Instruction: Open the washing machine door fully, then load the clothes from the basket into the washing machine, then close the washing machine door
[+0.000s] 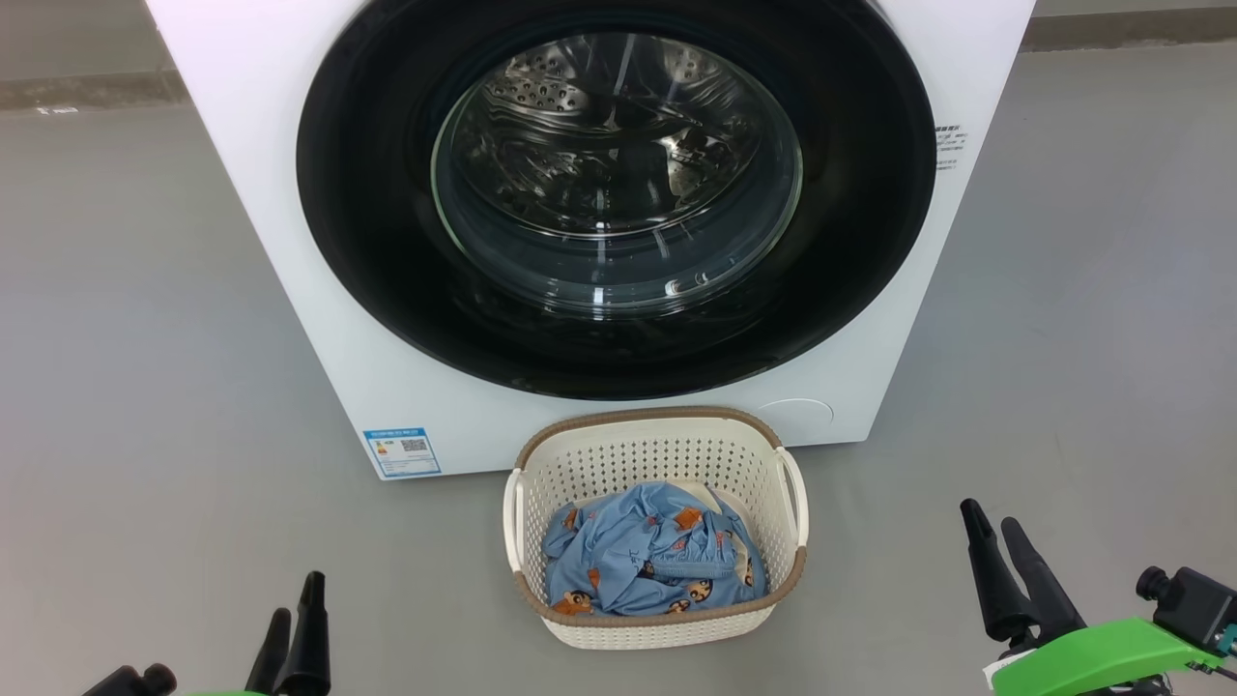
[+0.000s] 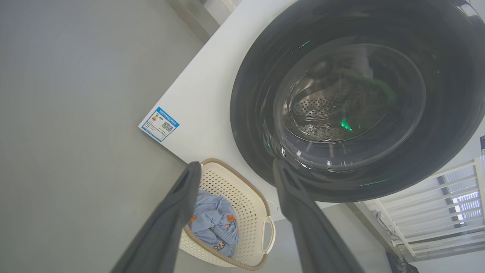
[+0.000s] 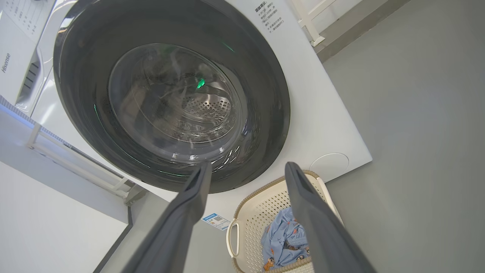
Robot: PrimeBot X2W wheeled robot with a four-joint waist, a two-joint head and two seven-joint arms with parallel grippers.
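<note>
Left pincer (image 2: pixel 237 163) spread, blue label (image 2: pixel 159 124) on washing machine (image 2: pixel 204 87), Hisense lettering (image 3: pixel 5 62)

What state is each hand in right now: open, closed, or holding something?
Left hand: open, holding nothing.
Right hand: open, holding nothing.

Clothes (image 1: pixel 649 561) in basket (image 1: pixel 657 447) before the washing machine (image 1: pixel 290 290)

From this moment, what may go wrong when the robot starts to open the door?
1. The basket stands close before the washing machine, under the shut washing machine door; a reaching arm may knock it.
2. The door's glossy ring shows no clear handle, so the open right gripper may slip off.
</note>
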